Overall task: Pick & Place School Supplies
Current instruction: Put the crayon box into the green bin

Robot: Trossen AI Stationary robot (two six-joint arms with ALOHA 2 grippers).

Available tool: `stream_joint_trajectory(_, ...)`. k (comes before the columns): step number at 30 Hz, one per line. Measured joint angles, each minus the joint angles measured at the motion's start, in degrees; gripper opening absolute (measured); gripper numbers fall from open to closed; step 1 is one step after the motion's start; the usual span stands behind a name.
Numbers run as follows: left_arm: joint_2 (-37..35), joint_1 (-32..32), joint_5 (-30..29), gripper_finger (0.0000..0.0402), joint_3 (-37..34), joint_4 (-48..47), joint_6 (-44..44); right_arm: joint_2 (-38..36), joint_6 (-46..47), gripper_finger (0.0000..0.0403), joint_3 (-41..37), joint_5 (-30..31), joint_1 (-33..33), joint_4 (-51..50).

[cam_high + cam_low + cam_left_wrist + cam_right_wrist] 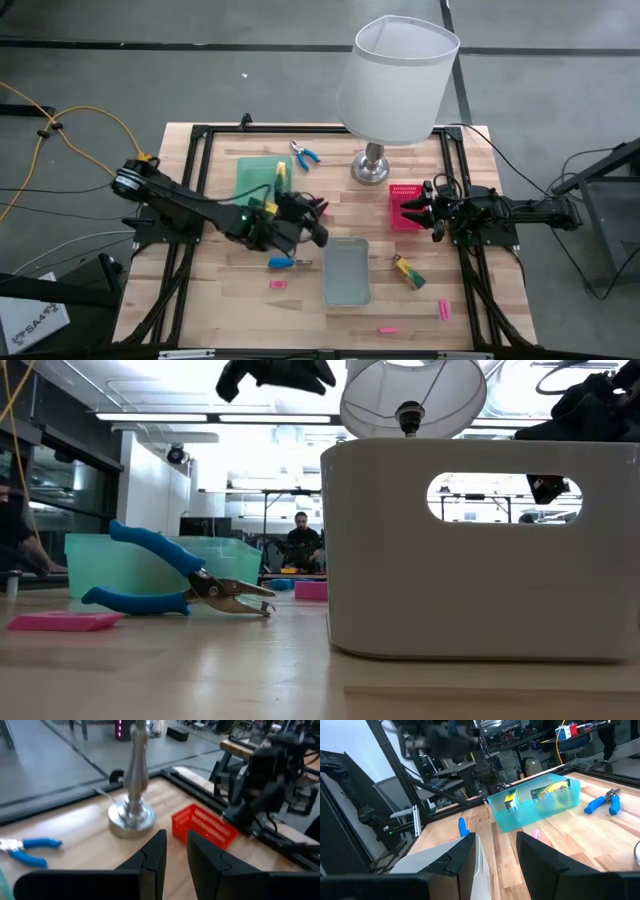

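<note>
I see three trays on the wooden table. The green tray sits toward the far left and holds yellow-and-green pieces, standing on edge against its walls. The grey tray sits near the table centre; I see nothing inside it from above. The red-pink tray sits at the right, just in front of the right gripper; I cannot tell its contents.

The blue-handled pliers lie flat between the green tray and the lamp base, long axis diagonal, handles toward the lamp side and nose toward the far left. The blue-handled screwdriver lies left of the grey tray, long axis running left to right, tip toward the tray. One yellow-and-green piece lies right of the grey tray, diagonal. Pink bars lie loose near the front edge: one below the screwdriver, one lying left to right, one lying front to back.

The left gripper hangs above the table between the green tray and the lamp base, fingers narrowly parted and holding nothing. The right gripper's fingers stand apart, also empty.
</note>
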Motion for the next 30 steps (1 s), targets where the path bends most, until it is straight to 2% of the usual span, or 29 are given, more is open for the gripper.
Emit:
stream_joint_trajectory(7, -5.6, 1.8, 3.6, 0.0072, -1.4, -0.3, 7.6, 0.0, 0.0, 0.0134, 0.0, 0.0, 0.0, 0.0)
stream_joint_trajectory(11, -8.5, 5.6, 9.2, 0.0072, -5.0, 0.7, 7.8, 0.0, 0.0, 0.0134, 0.0, 0.0, 0.0, 0.0)
stream_joint_trajectory(14, -10.1, 8.9, 16.0, 0.0072, -9.3, 6.4, 10.2, 0.0, 0.0, 0.0134, 0.0, 0.0, 0.0, 0.0)
stream_joint_trajectory(20, -11.9, 13.7, 35.5, 0.0072, -18.2, 28.1, 22.3, 0.0, 0.0, 0.0134, 0.0, 0.0, 0.0, 0.0)
stream_joint_trajectory(23, -12.0, 15.3, 42.9, 0.0072, -21.3, 36.0, 25.3, 0.0, 0.0, 0.0134, 0.0, 0.0, 0.0, 0.0)
stream_joint_trajectory(26, -12.0, 16.9, 48.8, 0.0072, -23.2, 40.8, 25.6, 0.0, 0.0, 0.0134, 0.0, 0.0, 0.0, 0.0)
stream_joint_trajectory(30, -12.0, 18.4, 54.6, 0.0072, -23.6, 41.9, 23.6, 0.0, 0.0, 0.0134, 0.0, 0.0, 0.0, 0.0)
